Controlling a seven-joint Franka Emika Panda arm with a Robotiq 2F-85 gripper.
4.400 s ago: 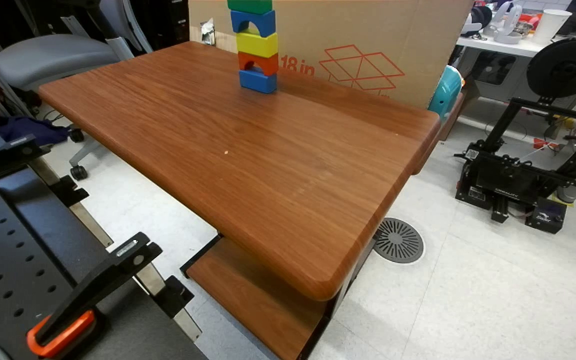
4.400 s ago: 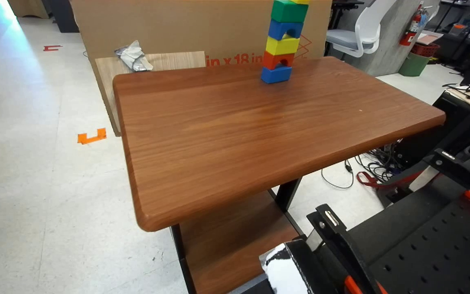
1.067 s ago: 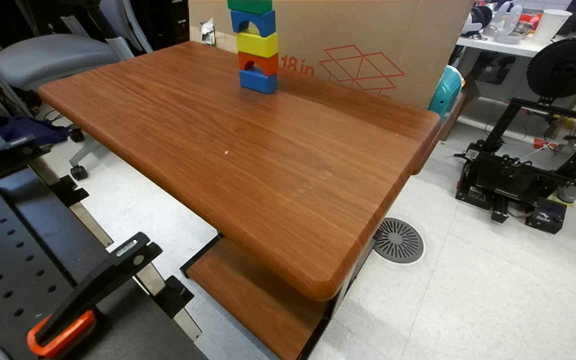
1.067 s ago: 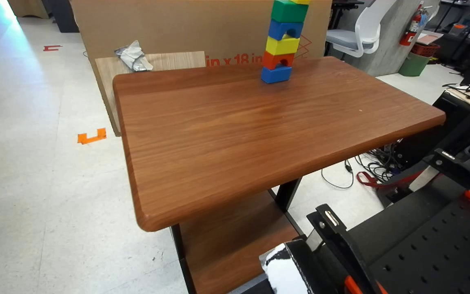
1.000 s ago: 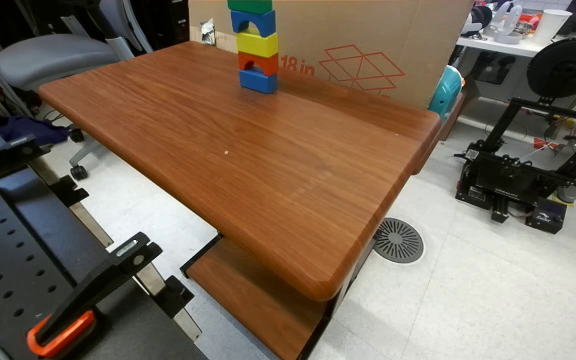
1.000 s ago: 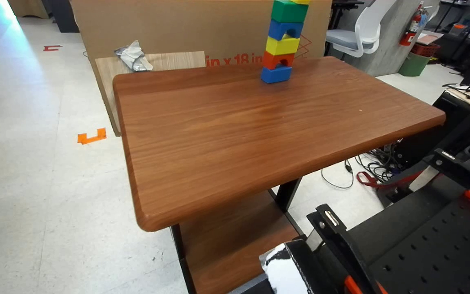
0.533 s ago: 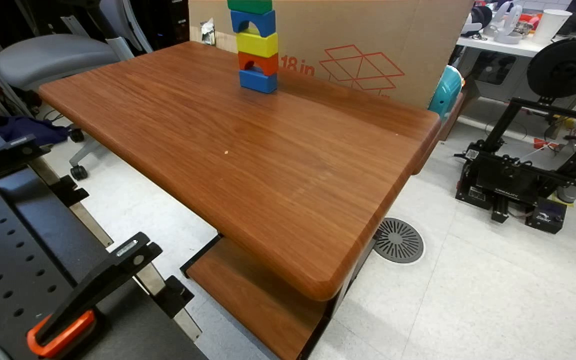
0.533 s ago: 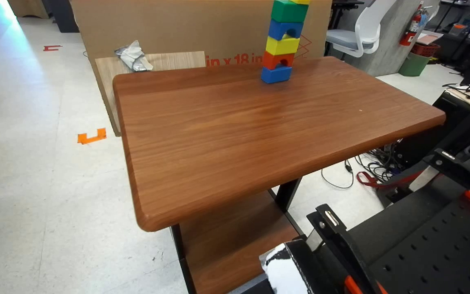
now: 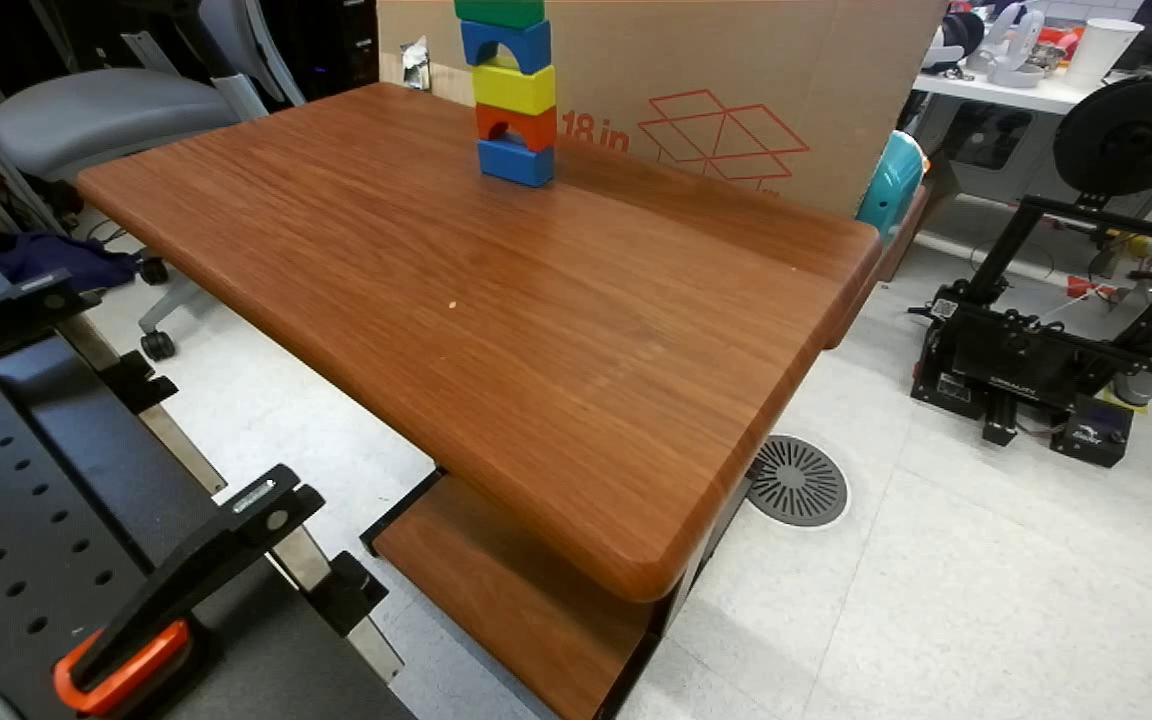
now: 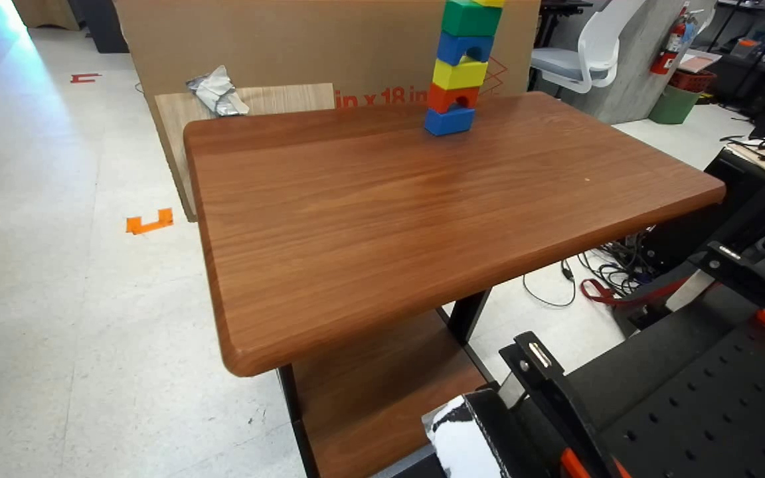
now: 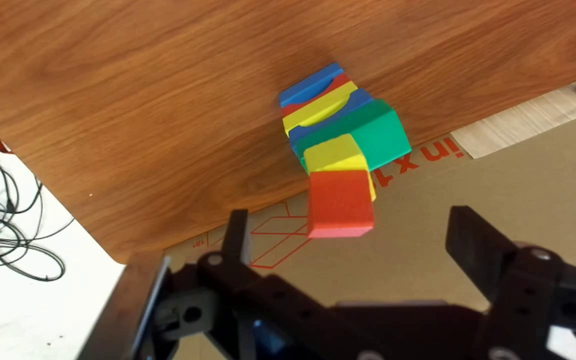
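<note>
In the wrist view my gripper [image 11: 350, 214] stands wide open, with nothing held. A red block [image 11: 341, 202], the top of a stack of coloured blocks, appears between and beyond the fingertips, apart from both. Beneath it come a yellow block [image 11: 335, 154] and a wider green block [image 11: 380, 135]. Lower down are a blue arch [image 10: 460, 48], a yellow block [image 10: 459, 74], an orange-red arch [image 10: 445, 97] and a blue block [image 10: 450, 121] resting on the table. Both exterior views cut off the stack's top, and the gripper is outside them.
The stack stands near the far edge of the brown wooden table [image 9: 496, 330]. Close behind rises a large cardboard box [image 9: 716, 60]. Crumpled silver material [image 10: 218, 91] sits by a pale board [image 10: 289, 98] at that edge. Black clamps [image 9: 206, 570] are fixed to the dark perforated base.
</note>
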